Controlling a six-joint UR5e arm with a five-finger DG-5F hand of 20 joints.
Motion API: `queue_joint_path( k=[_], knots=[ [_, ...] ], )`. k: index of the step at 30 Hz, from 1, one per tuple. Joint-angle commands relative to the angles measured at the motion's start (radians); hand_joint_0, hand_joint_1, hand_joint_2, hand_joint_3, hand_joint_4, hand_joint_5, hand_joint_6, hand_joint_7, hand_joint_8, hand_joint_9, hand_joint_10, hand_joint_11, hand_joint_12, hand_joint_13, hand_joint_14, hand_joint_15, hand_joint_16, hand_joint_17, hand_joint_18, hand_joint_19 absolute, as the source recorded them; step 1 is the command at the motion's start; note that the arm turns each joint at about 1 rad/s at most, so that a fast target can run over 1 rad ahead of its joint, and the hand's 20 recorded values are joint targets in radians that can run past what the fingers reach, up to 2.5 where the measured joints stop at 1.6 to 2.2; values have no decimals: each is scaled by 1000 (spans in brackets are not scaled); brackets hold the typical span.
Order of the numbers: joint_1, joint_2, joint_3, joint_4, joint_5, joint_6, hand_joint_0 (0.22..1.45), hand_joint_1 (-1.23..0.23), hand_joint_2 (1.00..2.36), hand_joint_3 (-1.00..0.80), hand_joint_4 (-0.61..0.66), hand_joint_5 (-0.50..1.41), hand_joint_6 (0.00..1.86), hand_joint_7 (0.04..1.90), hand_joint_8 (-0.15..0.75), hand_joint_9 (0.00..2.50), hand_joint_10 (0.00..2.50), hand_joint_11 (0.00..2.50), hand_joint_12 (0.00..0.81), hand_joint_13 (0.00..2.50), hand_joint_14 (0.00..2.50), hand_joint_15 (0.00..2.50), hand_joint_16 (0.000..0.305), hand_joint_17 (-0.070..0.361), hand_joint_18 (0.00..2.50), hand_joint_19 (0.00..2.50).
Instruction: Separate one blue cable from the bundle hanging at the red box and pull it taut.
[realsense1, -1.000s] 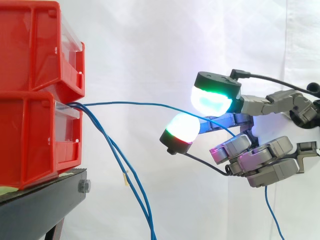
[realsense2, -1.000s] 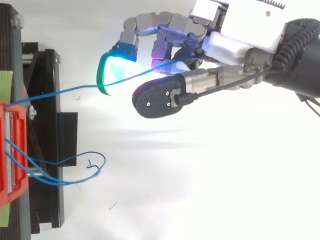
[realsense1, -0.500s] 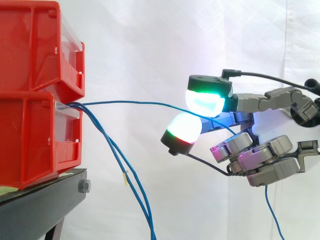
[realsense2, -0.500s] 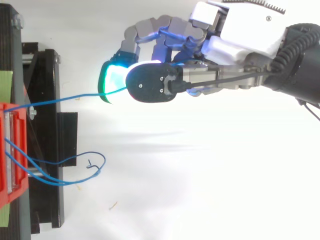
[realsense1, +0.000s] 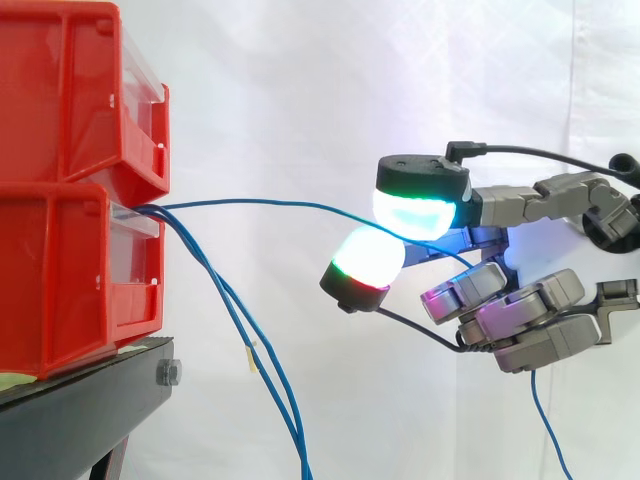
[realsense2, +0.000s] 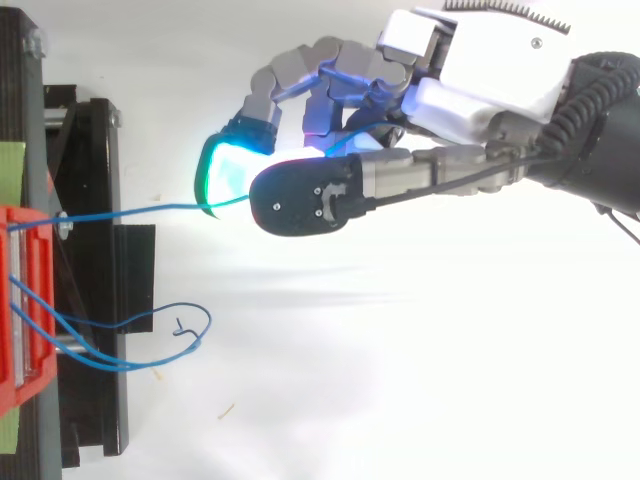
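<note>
Several blue cables come out of the lower red box (realsense1: 60, 270) at the left. One blue cable (realsense1: 280, 205) runs almost level to the right, away from the others, and reaches my hand (realsense1: 520, 310). It passes between the green-white thumb pad (realsense1: 420, 200) above and a white-red finger pad (realsense1: 365, 260) below, which are closed on it. The remaining fingers are curled. In the top view this cable (realsense2: 130, 211) stretches nearly straight from the box (realsense2: 20, 300) to my hand (realsense2: 470, 80). The rest of the bundle (realsense1: 290, 420) hangs down slack.
The red boxes are stacked on a black stand (realsense1: 90, 390) at the left. The slack cables loop over the stand's edge (realsense2: 140, 322). A loose blue cable end (realsense1: 540, 420) dangles below my hand. A white curtain lies behind.
The thumb is still over the finger pad, closed on the blue cable. The cable between box and hand is about as straight as before.
</note>
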Motion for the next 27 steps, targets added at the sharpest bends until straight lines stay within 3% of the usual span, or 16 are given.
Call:
queue_joint_path(
  k=[1, 6, 13, 18, 27],
  knots=[
    [3, 0, 0, -7, 0, 4, 685, -800, 1021, -239, 13, -225, 853, 849, 324, 240, 2500, 1684, 435, 1083, 2500, 1137, 47, 107, 1922, 1894],
    [14, 0, 0, -27, -10, 24, 688, -822, 1015, -324, 104, -228, 876, 837, 325, 248, 2500, 1679, 430, 1082, 2500, 1151, 46, 104, 1910, 1944],
    [19, 0, 0, -25, -12, 27, 650, -644, 1008, -416, 221, -235, 904, 862, 355, 254, 2500, 1705, 443, 1100, 2500, 1135, 46, 104, 1896, 1891],
    [22, 0, 0, -28, -12, 27, 649, -518, 1001, -487, 216, -237, 910, 879, 356, 257, 2500, 1674, 442, 1098, 2500, 1169, 46, 104, 1853, 1803],
    [22, 0, 0, -30, -12, 27, 637, -524, 1002, -482, 217, -232, 911, 860, 355, 291, 2500, 1612, 438, 1097, 2500, 1150, 45, 100, 1856, 1788]
  ],
)
